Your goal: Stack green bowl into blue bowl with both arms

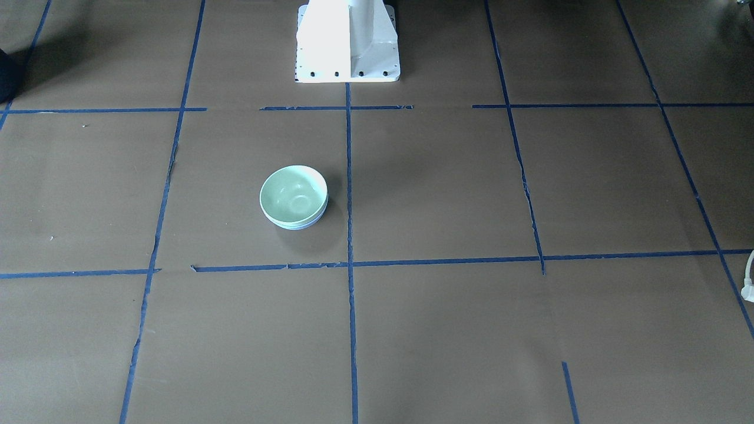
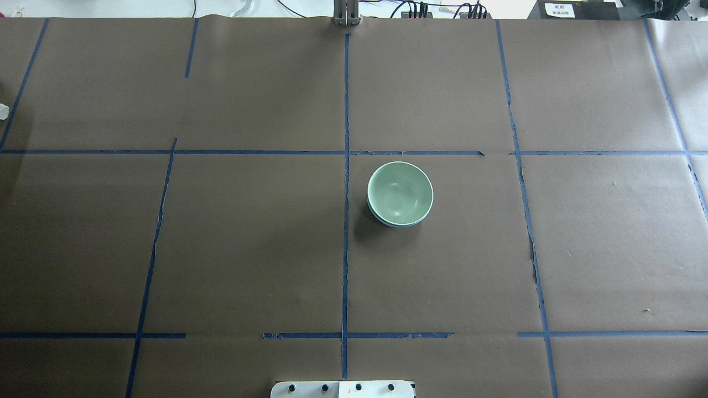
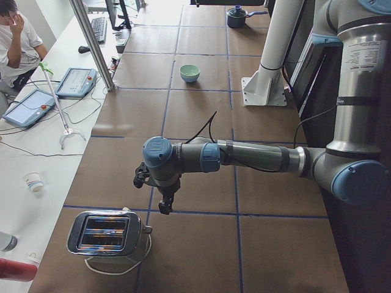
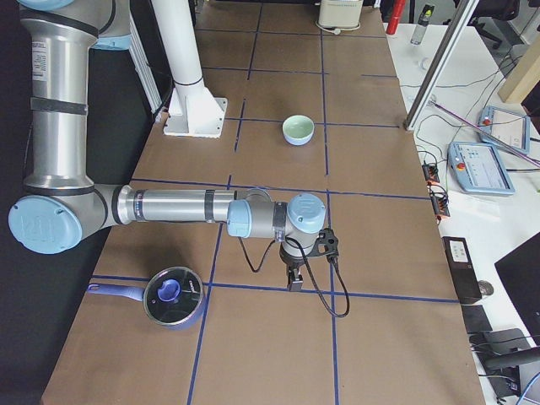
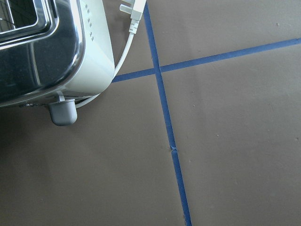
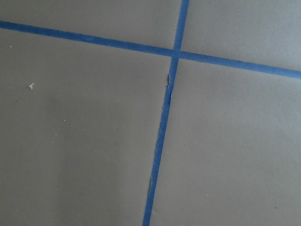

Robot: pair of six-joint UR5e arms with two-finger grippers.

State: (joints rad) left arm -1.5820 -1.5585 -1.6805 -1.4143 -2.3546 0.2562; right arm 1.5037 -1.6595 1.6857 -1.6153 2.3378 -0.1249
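At the middle of the table (image 2: 221, 249), just to my right of the centre tape line (image 2: 346, 249), the green bowl (image 1: 293, 195) sits nested inside the blue bowl (image 1: 296, 226). Only a thin pale rim of blue peeks out beneath it, and the green one is empty. Looks stacked to me, job done, which would explain the wide parking: my left gripper (image 3: 164, 206) hangs by the toaster (image 3: 109, 234), my right gripper (image 4: 294, 278) near the lidded saucepan (image 4: 173, 297), both well apart from the bowls. From these side views alone I can't tell whether either gripper is open or closed.
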